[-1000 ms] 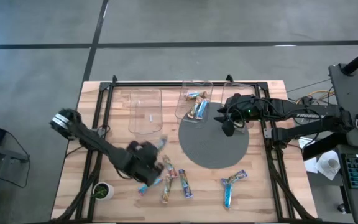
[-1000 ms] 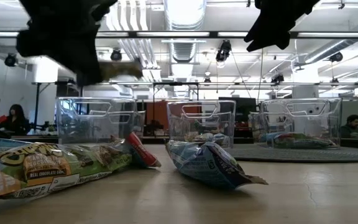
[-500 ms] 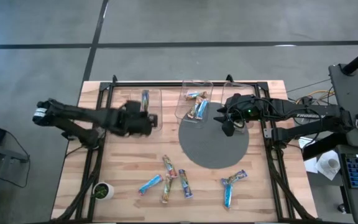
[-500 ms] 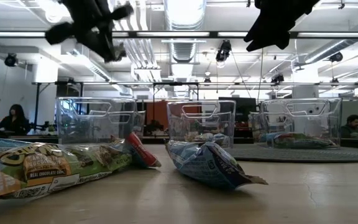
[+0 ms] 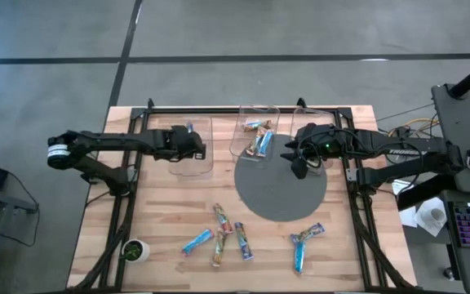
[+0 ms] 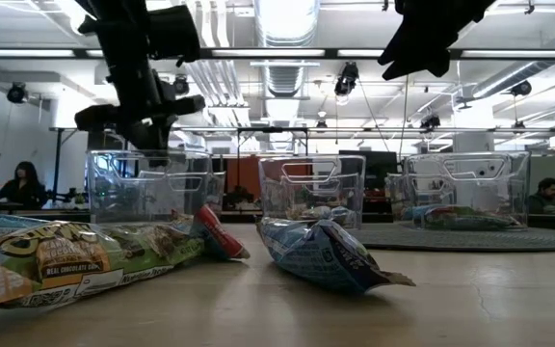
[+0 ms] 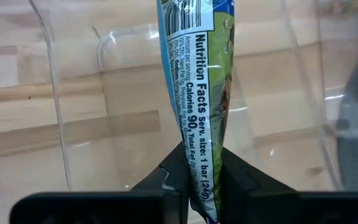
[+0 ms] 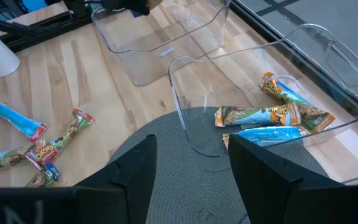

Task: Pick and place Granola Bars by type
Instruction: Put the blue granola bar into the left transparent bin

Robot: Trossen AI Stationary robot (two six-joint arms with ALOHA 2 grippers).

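My left gripper (image 5: 192, 140) hangs over the empty left clear bin (image 5: 190, 159), shut on a green-and-blue wrapped granola bar (image 7: 197, 93) with its printed nutrition panel showing. In the low view it (image 6: 147, 135) stands just above that bin's rim. My right gripper (image 5: 300, 167) waits open above the far edge of the grey round mat (image 5: 280, 192), next to the middle bin (image 5: 255, 139), which holds a few bars (image 8: 272, 118). Several loose bars (image 5: 223, 237) lie flat on the near part of the table. My left gripper pinches the bar near one end (image 7: 199, 177) between its two fingers. A short stub of wrapper sticks back behind the fingers. They slant down from the table's left side, and the bar runs on past the fingertips along their line. It is lifted clear, above the bin's floor.
A third clear bin (image 5: 312, 114) stands at the far right, partly under my right arm. Two more bars (image 5: 304, 241) lie near the mat's near right. A small green-and-white cup (image 5: 135, 250) stands at the near left corner. Black frame rails (image 5: 129, 188) run along the table's sides.
My left gripper has moved away from the loose bars at the near part of the table. It has swung toward the far edge with the bar lifted clear, rolling its wrist, and now hangs over the left bin.
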